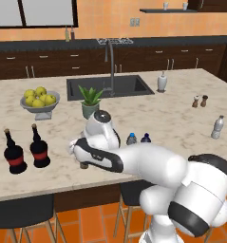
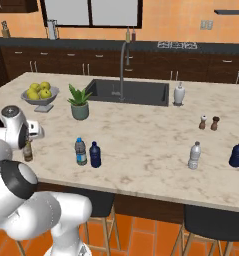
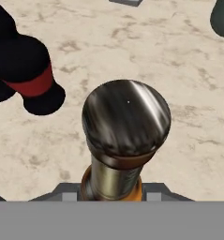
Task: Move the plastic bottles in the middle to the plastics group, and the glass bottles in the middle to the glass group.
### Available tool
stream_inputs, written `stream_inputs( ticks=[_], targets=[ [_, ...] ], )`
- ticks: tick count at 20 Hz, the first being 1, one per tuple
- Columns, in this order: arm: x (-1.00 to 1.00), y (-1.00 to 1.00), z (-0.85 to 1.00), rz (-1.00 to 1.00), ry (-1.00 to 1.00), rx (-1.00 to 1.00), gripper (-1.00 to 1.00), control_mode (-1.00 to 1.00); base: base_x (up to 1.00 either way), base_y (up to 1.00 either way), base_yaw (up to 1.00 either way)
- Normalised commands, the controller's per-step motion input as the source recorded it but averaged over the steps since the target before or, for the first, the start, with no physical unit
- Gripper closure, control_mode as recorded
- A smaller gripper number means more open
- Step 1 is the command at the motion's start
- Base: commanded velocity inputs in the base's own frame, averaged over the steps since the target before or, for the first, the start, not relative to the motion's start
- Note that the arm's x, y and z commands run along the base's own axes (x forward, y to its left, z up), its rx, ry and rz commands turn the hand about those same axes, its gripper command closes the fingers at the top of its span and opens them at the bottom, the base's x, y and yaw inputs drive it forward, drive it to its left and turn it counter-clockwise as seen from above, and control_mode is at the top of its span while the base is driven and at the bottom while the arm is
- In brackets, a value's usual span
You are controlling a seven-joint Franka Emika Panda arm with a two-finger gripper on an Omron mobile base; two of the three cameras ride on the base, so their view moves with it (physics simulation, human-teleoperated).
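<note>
Amber glass bottle [image 3: 125, 140] sits directly under the claw [image 3: 112, 193], neck and dark cap rising straight up between the finger bases; in the right base view the same bottle [image 2: 27, 150] hangs from the hand, a little off the counter [image 2: 151, 145]. Fingertips are hidden behind the neck, but the claw is closed on the bottle. Glass group: two black bottles with red bands [image 1: 26, 151], on the counter a short way off to the claw's left side, one of them [image 3: 24, 75] showing close by in the hand view. Two plastic bottles, clear with blue label [image 2: 80, 151] and solid dark blue [image 2: 95, 154], stand together untouched well off to the other side of the claw; pale plastics-group bottle [image 2: 194, 155] is farther still in that direction. Judged step: handling the glass bottle, carrying it through the air towards the black pair. Next move needs the bottle kept upright, clear of the black bottles.
</note>
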Motion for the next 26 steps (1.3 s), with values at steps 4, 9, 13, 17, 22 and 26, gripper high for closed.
stream_inputs(
  ticks=[4, 9, 13, 17, 22, 26],
  targets=[
    [0.0, 0.32, 0.0, 0.06, 0.01, 0.0, 1.0, -1.0, 0.0, 0.0, 0.0],
    [0.18, 0.26, -0.11, 0.01, -0.08, 0.0, 1.0, -1.0, 0.0, 0.0, 0.0],
    [0.48, 0.35, -0.02, 0.0, -0.01, 0.0, 1.0, -1.0, 0.0, 0.0, 0.0],
    [0.26, 0.19, 0.0, 0.0, 0.03, 0.0, 1.0, -1.0, 0.0, 0.0, 0.0],
    [0.01, 0.21, -0.01, 0.01, 0.0, 0.0, 1.0, -1.0, 0.0, 0.0, 0.0],
    [0.1, 0.3, -0.1, 0.06, 0.0, 0.0, 1.0, -1.0, 0.0, 0.0, 0.0]
  ],
)
